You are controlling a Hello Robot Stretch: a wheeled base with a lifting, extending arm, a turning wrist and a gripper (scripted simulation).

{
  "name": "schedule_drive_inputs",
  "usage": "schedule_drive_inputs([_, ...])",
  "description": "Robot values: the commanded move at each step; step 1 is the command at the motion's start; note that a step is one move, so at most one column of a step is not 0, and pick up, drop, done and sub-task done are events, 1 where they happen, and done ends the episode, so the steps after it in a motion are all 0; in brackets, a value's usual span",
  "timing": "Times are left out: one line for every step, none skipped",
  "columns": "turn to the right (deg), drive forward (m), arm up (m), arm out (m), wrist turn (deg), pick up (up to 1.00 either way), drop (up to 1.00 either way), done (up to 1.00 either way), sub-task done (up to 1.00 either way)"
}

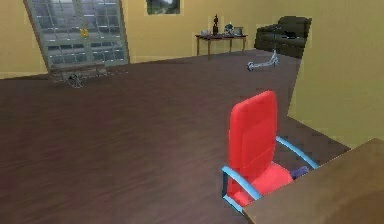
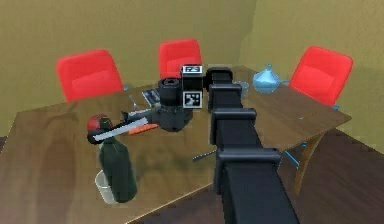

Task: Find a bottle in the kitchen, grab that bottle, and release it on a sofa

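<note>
My arm (image 2: 240, 150) lies out across the wooden worktop (image 2: 55, 150). My fingers (image 2: 120, 127) run from the dark body beside the two white marker squares (image 2: 193, 98) toward the worktop's left edge in the arm side view.

The bottle (image 2: 118, 170) is right at their tips. It is dark green and stands upright on the worktop, close to the near edge and toward the near left corner. A red blob (image 2: 97, 123) sits at the tips just above the bottle's neck; I cannot tell whether it is the cap or part of me. Because the bottle stands on the worktop, I cannot tell whether my fingers have hold of it, touch it, or have hold of anything at all.

A small clear glass (image 2: 102, 184) stands just beside the bottle's base, nearer the left edge. A pale blue teapot-like thing (image 2: 265, 78) sits near the far right corner. Three red chairs (image 2: 90, 72) stand along the far edge.

In the forward view a corner of the worktop shows at the bottom right, with a red armchair with blue arms (image 1: 255, 145) just beside it. Dark wood floor (image 1: 120, 130) runs to yellow walls. There stand a glazed door (image 1: 78, 30), a small side table (image 1: 220, 40) and a dark upholstered seat (image 1: 283, 35), all well apart from the worktop.
</note>
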Motion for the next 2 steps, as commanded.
schedule_drive_inputs([0.0, 0.00, 0.00, 0.00, -45.0, 0.00, 0.00, 0.00, 0.00])
schedule_drive_inputs([0.0, 0.00, 0.00, 0.00, -24.0, 0.00, 0.00, 0.00, 0.00])
